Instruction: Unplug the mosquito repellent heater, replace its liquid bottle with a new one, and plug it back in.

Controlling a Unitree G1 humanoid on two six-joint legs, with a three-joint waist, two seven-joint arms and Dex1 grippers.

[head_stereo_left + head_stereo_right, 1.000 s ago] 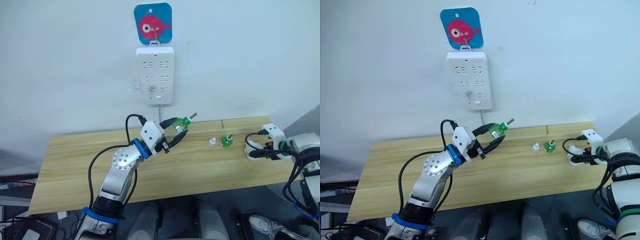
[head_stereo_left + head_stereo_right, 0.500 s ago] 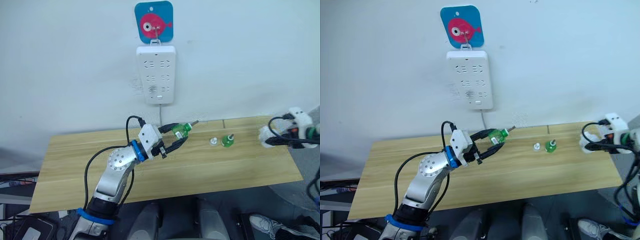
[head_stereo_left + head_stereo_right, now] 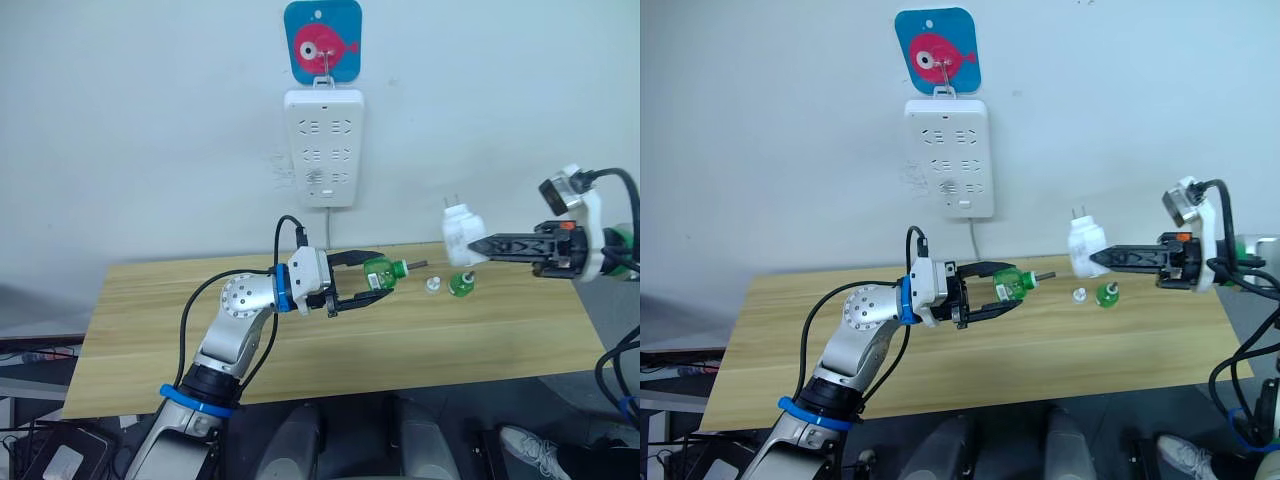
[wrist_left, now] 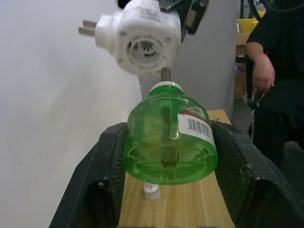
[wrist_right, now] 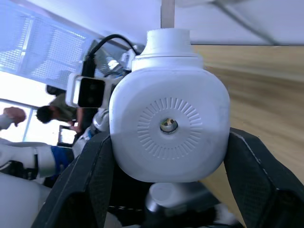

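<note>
Left end effector: clamped on green liquid bottle, lying horizontal, wick toward heater. Right end effector: gripping mosquito repellent heater, raised above worktop rear edge, prongs toward back wall.

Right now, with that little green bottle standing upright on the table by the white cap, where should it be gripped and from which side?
Grip the green bottle around its round body, coming in level from the front edge of the table. It stands upright with its wick pointing up, and the white cap sits close on its left, so a front approach looks clearest.
</note>
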